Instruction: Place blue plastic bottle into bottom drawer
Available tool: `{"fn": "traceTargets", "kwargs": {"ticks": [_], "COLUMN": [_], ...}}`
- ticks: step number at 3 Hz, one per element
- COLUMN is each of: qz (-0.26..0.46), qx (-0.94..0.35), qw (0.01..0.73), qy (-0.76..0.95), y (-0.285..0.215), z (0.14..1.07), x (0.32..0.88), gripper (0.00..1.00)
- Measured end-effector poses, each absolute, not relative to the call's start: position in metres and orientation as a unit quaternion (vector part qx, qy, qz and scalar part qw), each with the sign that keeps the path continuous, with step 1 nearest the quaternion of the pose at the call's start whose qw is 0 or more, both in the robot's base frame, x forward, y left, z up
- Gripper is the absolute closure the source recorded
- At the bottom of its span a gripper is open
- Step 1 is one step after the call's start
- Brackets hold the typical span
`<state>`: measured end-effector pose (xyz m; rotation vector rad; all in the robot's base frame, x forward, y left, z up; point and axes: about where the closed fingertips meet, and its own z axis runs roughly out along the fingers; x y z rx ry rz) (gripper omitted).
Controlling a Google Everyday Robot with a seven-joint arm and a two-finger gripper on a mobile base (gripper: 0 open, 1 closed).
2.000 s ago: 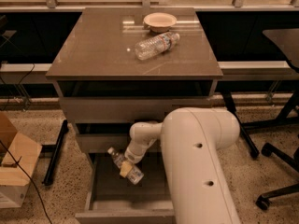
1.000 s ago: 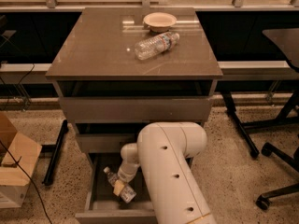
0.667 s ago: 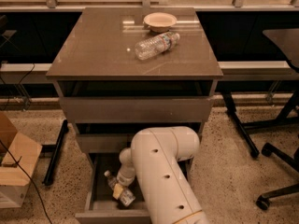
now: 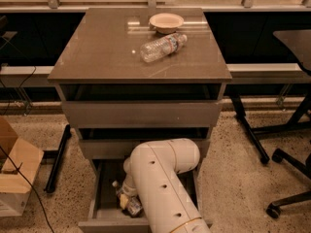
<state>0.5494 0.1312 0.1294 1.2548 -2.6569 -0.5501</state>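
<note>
At the lower middle of the frame, the gripper (image 4: 124,201) is down inside the open bottom drawer (image 4: 95,198), right at the blue plastic bottle (image 4: 132,207), which is tilted in the drawer with its white cap to the upper left, though I cannot tell whether the gripper clasps it or has released it.

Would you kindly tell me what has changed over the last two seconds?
The gripper carried the blue plastic bottle down into the open bottom drawer; whether it has let go of it, I cannot tell. The clear bottle and bowl on the cabinet top stayed put.
</note>
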Motion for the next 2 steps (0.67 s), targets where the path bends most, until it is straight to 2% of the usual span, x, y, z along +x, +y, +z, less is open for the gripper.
{"fn": "traceTargets", "kwargs": {"ticks": [1, 2], "qz": [-0.184, -0.184], "qx": [0.418, 0.418], "qw": [0.076, 0.076], "qy": [-0.886, -0.886], "y": [0.1314, 0.1314], "z": [0.1291, 0.1291], "x": [0.5498, 0.5498], "gripper": [0.00, 0.00]}}
